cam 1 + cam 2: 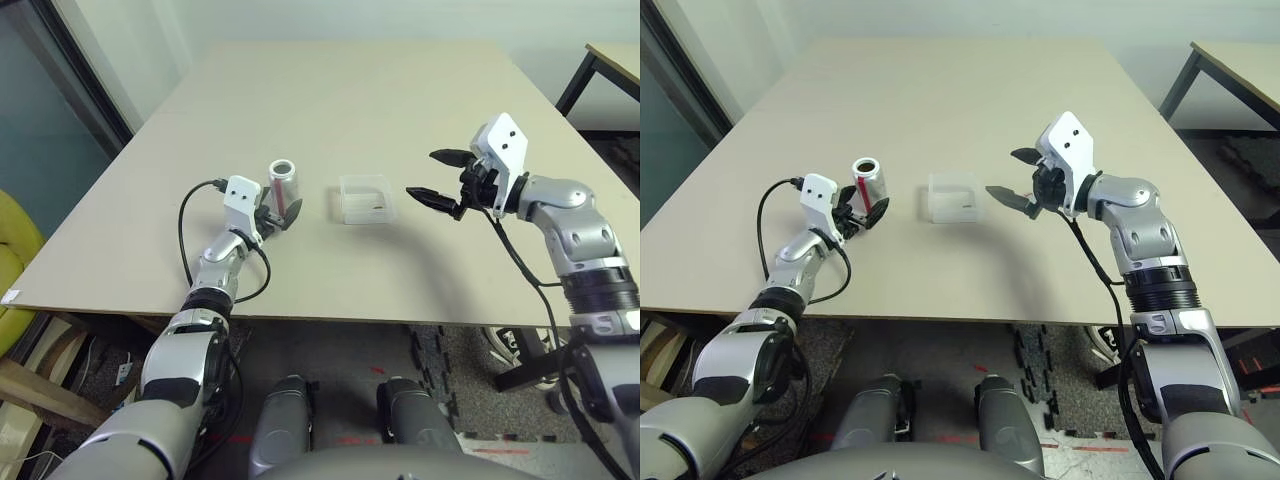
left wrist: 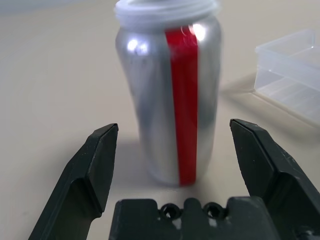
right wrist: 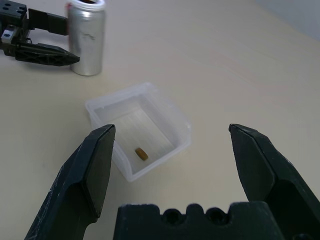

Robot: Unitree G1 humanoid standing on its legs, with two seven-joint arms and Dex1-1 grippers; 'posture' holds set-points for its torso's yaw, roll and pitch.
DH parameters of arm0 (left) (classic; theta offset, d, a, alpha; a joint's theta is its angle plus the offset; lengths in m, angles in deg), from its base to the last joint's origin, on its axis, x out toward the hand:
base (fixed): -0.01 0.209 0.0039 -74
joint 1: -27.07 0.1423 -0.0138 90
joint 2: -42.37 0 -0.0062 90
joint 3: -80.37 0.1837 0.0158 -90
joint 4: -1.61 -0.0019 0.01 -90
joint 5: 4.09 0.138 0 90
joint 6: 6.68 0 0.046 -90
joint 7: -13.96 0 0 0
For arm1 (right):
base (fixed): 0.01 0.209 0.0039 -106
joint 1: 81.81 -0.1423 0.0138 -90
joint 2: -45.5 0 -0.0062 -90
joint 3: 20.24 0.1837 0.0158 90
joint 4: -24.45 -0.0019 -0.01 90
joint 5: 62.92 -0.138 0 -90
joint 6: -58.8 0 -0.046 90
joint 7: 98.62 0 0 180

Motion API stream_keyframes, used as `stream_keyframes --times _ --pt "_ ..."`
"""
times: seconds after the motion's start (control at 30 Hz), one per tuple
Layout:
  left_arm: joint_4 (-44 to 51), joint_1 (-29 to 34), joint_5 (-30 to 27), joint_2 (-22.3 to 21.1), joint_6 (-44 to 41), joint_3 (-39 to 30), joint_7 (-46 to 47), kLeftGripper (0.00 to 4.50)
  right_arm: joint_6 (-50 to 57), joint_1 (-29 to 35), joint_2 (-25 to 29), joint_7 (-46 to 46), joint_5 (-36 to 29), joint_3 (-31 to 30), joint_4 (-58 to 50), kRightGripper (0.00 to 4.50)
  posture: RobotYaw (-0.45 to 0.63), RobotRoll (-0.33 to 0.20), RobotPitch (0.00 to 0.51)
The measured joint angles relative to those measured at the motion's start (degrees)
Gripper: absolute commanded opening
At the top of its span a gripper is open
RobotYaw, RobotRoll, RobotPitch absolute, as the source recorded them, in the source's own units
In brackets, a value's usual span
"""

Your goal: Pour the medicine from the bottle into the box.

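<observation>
The bottle is standing upright, uncapped — smooth metal, likely light and slippery, best gripped mid-body. The left gripper is flanking it, fingers apart; the right gripper is gaping beside the box.

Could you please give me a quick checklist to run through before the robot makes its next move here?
1. Bottle upright on the table, mouth uncapped: ok.
2. Left gripper open, fingers apart from the bottle on either side: ok.
3. Box open-topped, flat on the table beside the bottle: ok.
4. Medicine in the box: one small brown pill lies inside: ok.
5. Bottle emptied: cannot tell.
6. Right gripper open, holding nothing, above the table beside the box: ok.
</observation>
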State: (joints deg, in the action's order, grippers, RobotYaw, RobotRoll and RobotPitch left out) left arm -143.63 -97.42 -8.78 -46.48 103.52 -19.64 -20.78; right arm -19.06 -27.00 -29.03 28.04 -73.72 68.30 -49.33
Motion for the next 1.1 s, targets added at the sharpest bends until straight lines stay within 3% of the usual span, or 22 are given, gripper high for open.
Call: stream_keyframes --times 0.2,0.4,0.5,0.7,0.93,1.1 --pt "12.9 8.0 -3.4 -1.8 -5.4 -0.7 0.0 4.49 0.0 0.0 -0.4 -0.1 0.0 0.0 0.1 4.5 -0.02 0.0 0.037" --pt "33.2 21.5 -11.3 -3.7 -19.3 -1.9 -2.0 4.49 -0.1 0.5 -0.1 -0.2 0.0 0.0 0.2 4.5 -0.01 0.0 0.039" --pt "37.4 22.8 -12.0 -6.6 -22.2 -4.4 0.6 4.49 -0.1 1.0 0.6 0.1 0.0 0.3 0.6 4.5 0.0 0.0 0.037" --pt "29.0 14.2 -11.3 -11.5 -18.9 -12.3 12.2 4.49 -1.3 2.0 0.0 11.7 0.6 7.2 9.1 4.5 0.0 0.0 0.026" --pt "14.0 3.6 -8.3 -14.2 -13.7 -12.4 17.3 4.49 -10.1 1.9 -2.9 40.5 4.9 14.9 23.0 4.5 -0.03 0.0 0.01" --pt "5.0 -1.4 -6.9 -15.5 -9.7 -12.1 20.0 4.49 -13.2 0.8 -2.2 52.9 5.8 18.9 31.3 4.5 -0.03 0.0 0.018"
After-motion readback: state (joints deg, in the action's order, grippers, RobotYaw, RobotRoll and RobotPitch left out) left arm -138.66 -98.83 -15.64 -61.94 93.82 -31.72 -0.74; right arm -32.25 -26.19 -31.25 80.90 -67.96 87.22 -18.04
